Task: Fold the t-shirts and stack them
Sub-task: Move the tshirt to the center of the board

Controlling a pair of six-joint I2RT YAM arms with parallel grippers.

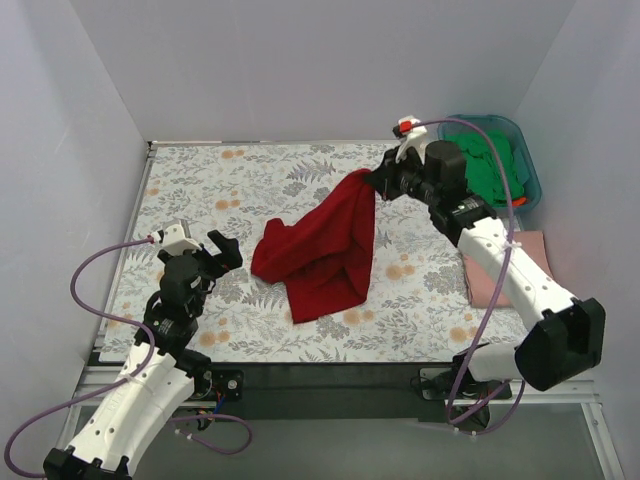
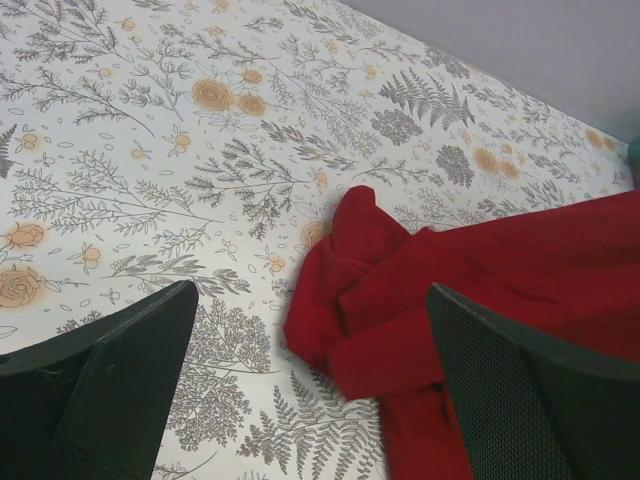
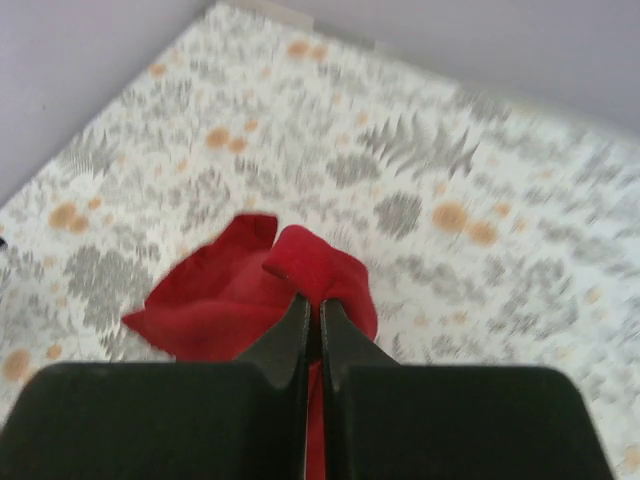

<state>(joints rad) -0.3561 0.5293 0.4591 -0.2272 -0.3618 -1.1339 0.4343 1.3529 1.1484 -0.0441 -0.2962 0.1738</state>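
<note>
Right gripper (image 1: 378, 183) pinching red t-shirt (image 1: 322, 250) (lifted corner), left gripper (image 1: 222, 251) spread

The right arm (image 1: 500, 255) hides part of the pink t-shirt (image 1: 483, 285) and of the green t-shirt (image 1: 497, 168).

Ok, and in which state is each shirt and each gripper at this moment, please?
red t-shirt: one edge lifted, the rest crumpled on the table cover.
green t-shirt: crumpled inside the teal tub.
pink t-shirt: lying flat, apparently folded.
left gripper: open, holding nothing.
right gripper: shut on the red t-shirt.
</note>
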